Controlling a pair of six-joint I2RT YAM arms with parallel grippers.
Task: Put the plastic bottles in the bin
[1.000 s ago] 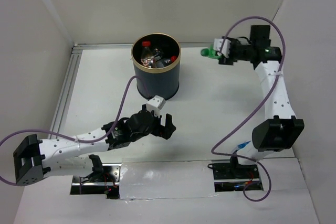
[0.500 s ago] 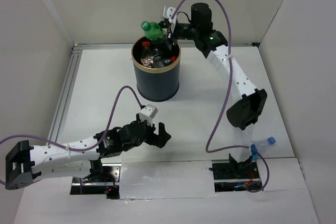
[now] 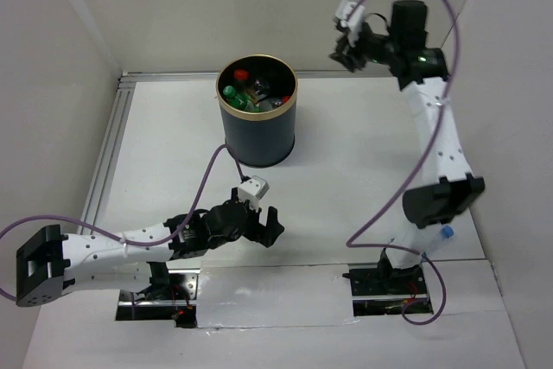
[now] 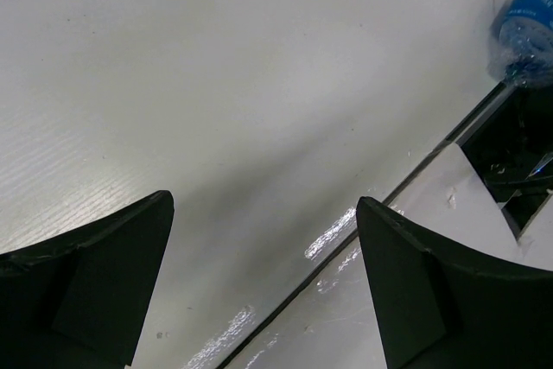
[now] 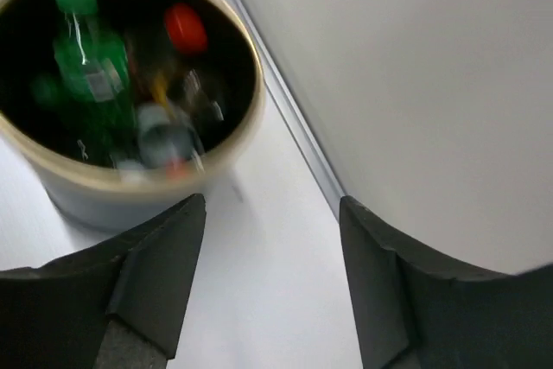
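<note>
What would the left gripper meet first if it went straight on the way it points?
Likely the bare table: the open left gripper tilts down at it. The blue-labelled bottle sits off to one side of that line, though depth is unclear.

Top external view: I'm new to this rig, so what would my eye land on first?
The dark bin at the far middle, packed with bottles, a green bottle showing among them. Next, the right gripper held high, open and empty, to the bin's right, and one blue-capped bottle by the base of the right arm.
</note>
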